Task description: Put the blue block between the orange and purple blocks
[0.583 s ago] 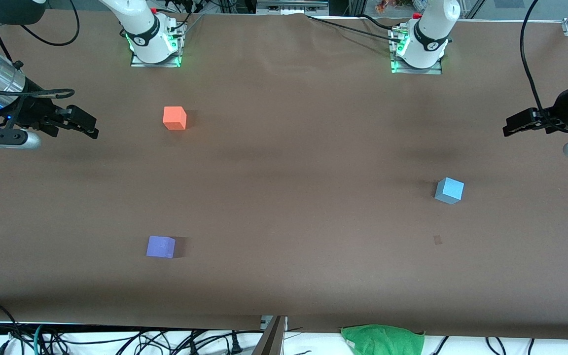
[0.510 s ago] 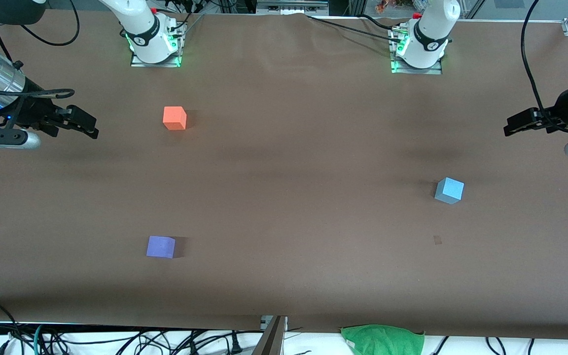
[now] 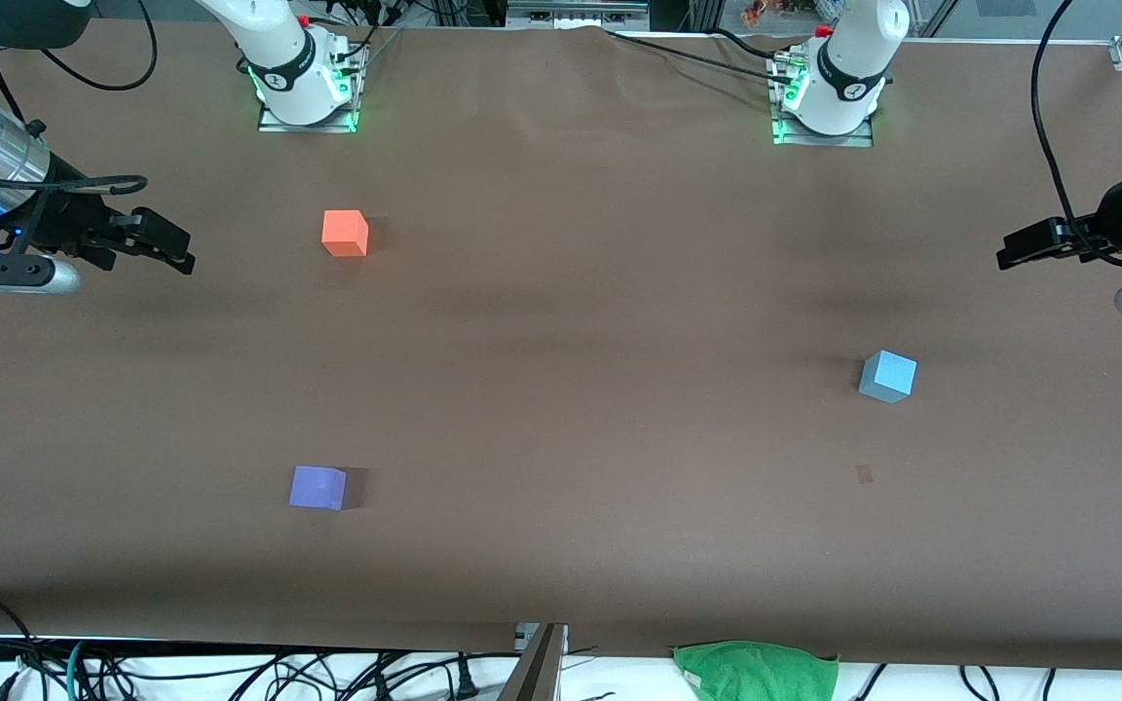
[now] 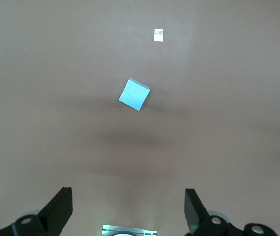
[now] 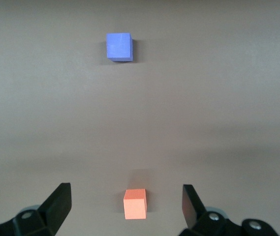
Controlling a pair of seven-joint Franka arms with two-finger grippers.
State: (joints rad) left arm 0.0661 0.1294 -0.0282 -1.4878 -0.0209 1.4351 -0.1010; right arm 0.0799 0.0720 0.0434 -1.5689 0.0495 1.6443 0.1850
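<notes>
The blue block sits on the brown table toward the left arm's end; it also shows in the left wrist view. The orange block sits toward the right arm's end, farther from the front camera than the purple block. Both show in the right wrist view, orange and purple. My left gripper hangs open and empty in the air at the left arm's end of the table. My right gripper hangs open and empty at the right arm's end.
A small pale mark lies on the table nearer the front camera than the blue block. A green cloth and cables lie past the table's front edge. The arm bases stand along the back edge.
My left gripper has drifted slightly toward the left arm's end of the table. The blocks and the right arm have not moved.
</notes>
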